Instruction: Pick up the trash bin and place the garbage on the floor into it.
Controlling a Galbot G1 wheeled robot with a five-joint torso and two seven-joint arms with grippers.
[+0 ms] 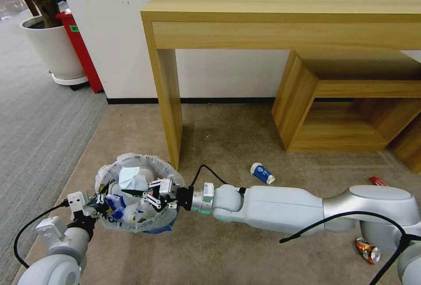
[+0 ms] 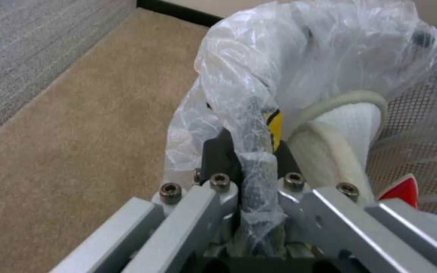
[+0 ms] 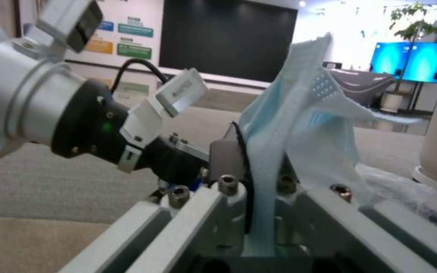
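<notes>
Two grippers meet at the trash bin (image 1: 131, 193), which sits on the beige floor (image 1: 228, 144) just beside the desk leg (image 1: 169, 105). Left gripper (image 2: 256, 167) is clamped on the bag-lined rim. Right gripper (image 3: 251, 167), above the bin mouth, pinches a pale blue face mask (image 3: 299, 125). Open carpet lies rightward, holding a blue-white cup (image 1: 262, 173) and crushed can (image 1: 367, 250).

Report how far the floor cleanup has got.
Done: the trash bin, clamped at its bagged rim by the left gripper, already holds a white slipper and other litter. In hand: the right gripper holds a blue face mask over the bin. Left: the blue-white cup, crushed can and red wrapper on the carpet.
</notes>
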